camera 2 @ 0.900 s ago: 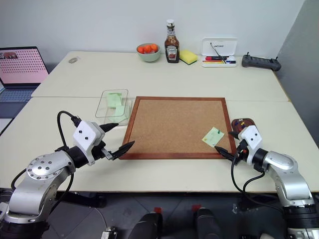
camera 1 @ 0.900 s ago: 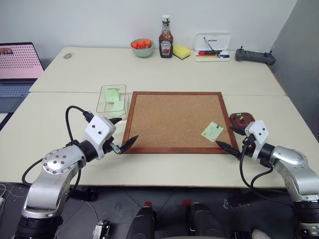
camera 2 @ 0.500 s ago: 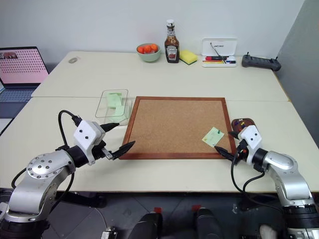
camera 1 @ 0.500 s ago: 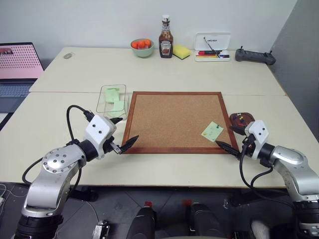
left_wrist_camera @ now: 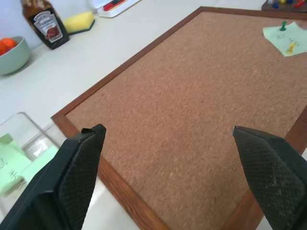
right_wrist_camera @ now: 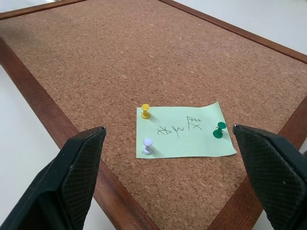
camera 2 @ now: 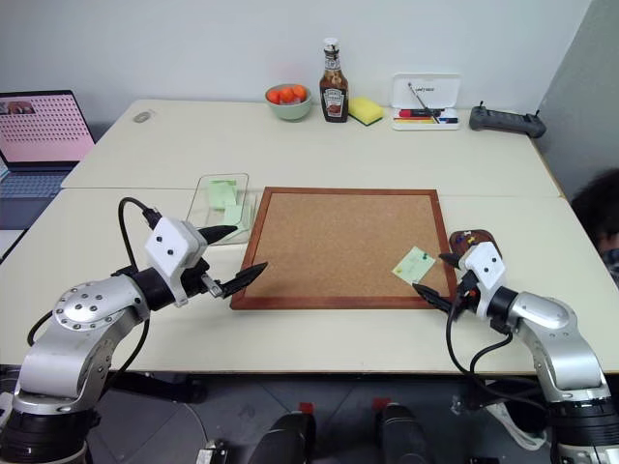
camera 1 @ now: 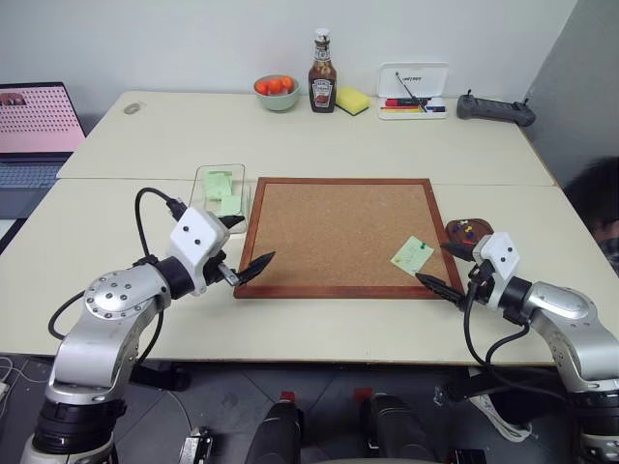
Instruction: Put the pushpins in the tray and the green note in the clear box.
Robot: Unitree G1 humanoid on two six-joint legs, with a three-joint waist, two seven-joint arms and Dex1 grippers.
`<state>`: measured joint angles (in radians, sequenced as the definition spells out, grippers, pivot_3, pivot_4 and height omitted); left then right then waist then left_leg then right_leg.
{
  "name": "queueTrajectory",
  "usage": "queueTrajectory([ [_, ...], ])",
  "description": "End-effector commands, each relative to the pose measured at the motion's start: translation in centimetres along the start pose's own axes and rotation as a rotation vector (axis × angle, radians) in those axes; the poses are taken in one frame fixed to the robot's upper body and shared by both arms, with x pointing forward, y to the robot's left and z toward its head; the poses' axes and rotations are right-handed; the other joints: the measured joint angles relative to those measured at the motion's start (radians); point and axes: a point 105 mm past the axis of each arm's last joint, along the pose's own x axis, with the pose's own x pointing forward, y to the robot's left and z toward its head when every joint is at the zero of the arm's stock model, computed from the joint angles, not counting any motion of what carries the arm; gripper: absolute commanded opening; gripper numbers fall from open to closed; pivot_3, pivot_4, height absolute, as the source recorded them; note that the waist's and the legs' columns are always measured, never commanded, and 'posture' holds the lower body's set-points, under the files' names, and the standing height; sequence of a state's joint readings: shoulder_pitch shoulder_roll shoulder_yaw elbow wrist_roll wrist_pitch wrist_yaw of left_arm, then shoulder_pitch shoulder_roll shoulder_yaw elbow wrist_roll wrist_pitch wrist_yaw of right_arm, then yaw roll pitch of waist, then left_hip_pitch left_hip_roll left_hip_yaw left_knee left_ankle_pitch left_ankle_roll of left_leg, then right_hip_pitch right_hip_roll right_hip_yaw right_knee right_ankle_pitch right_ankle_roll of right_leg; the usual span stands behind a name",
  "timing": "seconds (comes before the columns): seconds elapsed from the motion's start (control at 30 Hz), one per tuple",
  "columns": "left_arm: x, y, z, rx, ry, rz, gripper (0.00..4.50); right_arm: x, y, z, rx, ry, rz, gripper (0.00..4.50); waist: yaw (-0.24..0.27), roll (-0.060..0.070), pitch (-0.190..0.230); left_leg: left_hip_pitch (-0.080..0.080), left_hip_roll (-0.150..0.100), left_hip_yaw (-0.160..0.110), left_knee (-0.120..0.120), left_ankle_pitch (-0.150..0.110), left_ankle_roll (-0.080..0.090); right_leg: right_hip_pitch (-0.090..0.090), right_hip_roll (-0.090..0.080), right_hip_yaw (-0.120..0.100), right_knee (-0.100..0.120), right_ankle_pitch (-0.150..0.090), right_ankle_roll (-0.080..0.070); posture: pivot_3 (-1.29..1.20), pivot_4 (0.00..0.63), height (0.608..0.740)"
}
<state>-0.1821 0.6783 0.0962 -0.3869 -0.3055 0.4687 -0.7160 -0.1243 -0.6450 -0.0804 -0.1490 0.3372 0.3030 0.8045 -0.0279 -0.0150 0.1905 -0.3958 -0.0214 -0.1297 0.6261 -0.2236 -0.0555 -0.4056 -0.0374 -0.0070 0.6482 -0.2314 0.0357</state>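
The green note [right_wrist_camera: 184,135] lies on the cork board [camera 1: 338,232] near its front right corner, pinned by three pushpins: yellow [right_wrist_camera: 145,111], white [right_wrist_camera: 147,146] and green [right_wrist_camera: 219,129]. My right gripper [camera 1: 432,263] is open just in front of that corner, pointing at the note without touching it. The dark round tray [camera 1: 468,232] sits right of the board with small coloured pushpins in it. The clear box [camera 1: 219,190], holding pale green slips, stands off the board's left edge. My left gripper [camera 1: 250,242] hovers open at the board's front left corner, empty.
Along the back of the table stand a bowl of oranges [camera 1: 276,90], a sauce bottle [camera 1: 321,62], a yellow sponge [camera 1: 352,100], a white pen tray [camera 1: 412,92] and a black controller [camera 1: 494,108]. A laptop [camera 1: 34,130] is at the far left. A person's dark hair [camera 1: 598,198] shows at the right edge.
My left gripper has lifted slightly and edged toward the board. A person's head has come into view at the right edge. The right gripper has stayed put.
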Motion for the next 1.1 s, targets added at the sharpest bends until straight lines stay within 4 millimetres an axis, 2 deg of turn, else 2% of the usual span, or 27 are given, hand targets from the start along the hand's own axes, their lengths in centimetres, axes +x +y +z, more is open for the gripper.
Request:
queueTrajectory([
  [0.03,1.0,-0.2,1.3,0.042,-0.057,-0.033,4.13,-0.6,0.0,1.4,-0.021,-0.041,-0.015,4.50,0.001,0.000,0.000,0.000,0.000,0.000,0.000,0.000,0.000,0.000,0.000,0.000,0.000,0.000,0.000,0.00,0.150,0.740],
  [0.33,5.2,-1.4,1.6,-0.005,-0.105,-0.149,2.53,-0.2,0.8,2.1,-0.018,-0.049,-0.005,4.50,0.001,0.000,0.000,0.000,0.000,0.000,0.001,0.000,0.000,0.000,0.000,0.001,0.000,0.000,0.001,0.00,0.150,0.740],
  [0.47,7.1,-2.0,0.7,0.003,-0.089,-0.210,1.81,0.3,1.3,2.7,-0.022,-0.064,0.009,4.50,-0.001,0.000,0.000,0.000,0.000,0.000,0.001,0.000,0.000,0.000,0.000,0.000,0.001,0.001,0.001,0.00,0.150,0.740],
  [0.53,8.2,-2.3,0.2,0.004,-0.085,-0.231,1.58,0.4,1.1,2.6,-0.020,-0.061,0.000,4.50,-0.002,0.000,0.000,0.000,0.000,0.000,0.001,0.000,0.000,0.000,0.000,0.001,0.001,0.001,0.001,0.00,0.150,0.740],
  [0.67,9.7,-3.2,-0.1,-0.005,-0.093,-0.273,0.74,0.5,0.5,2.0,0.026,-0.013,-0.045,4.50,-0.001,0.000,0.000,0.000,-0.001,0.000,0.002,0.000,0.000,0.000,0.000,0.001,0.001,0.001,0.001,0.00,0.150,0.740],
  [0.77,11.1,-4.2,-0.7,-0.016,-0.092,-0.303,0.14,0.8,-0.2,2.2,0.052,-0.003,-0.088,4.50,0.000,0.000,0.000,0.000,-0.001,0.000,0.002,0.000,0.000,0.000,0.000,0.001,0.001,0.001,0.001,0.00,0.150,0.740],
  [1.0,12.1,-5.9,-4.2,-0.041,-0.006,-0.359,0.06,1.7,-1.7,2.3,0.041,0.046,-0.128,4.50,-0.004,0.000,0.000,0.001,-0.001,0.001,0.002,0.000,0.000,0.000,0.000,0.001,0.002,0.001,0.001,0.00,0.150,0.740],
  [1.1,12.2,-6.0,-4.8,-0.041,0.005,-0.361,0.06,2.4,-2.4,2.0,0.039,0.070,-0.146,4.50,-0.002,0.001,-0.001,0.001,-0.001,0.001,0.002,0.000,0.000,0.001,0.000,0.001,0.002,0.001,0.001,0.00,0.150,0.740],
])
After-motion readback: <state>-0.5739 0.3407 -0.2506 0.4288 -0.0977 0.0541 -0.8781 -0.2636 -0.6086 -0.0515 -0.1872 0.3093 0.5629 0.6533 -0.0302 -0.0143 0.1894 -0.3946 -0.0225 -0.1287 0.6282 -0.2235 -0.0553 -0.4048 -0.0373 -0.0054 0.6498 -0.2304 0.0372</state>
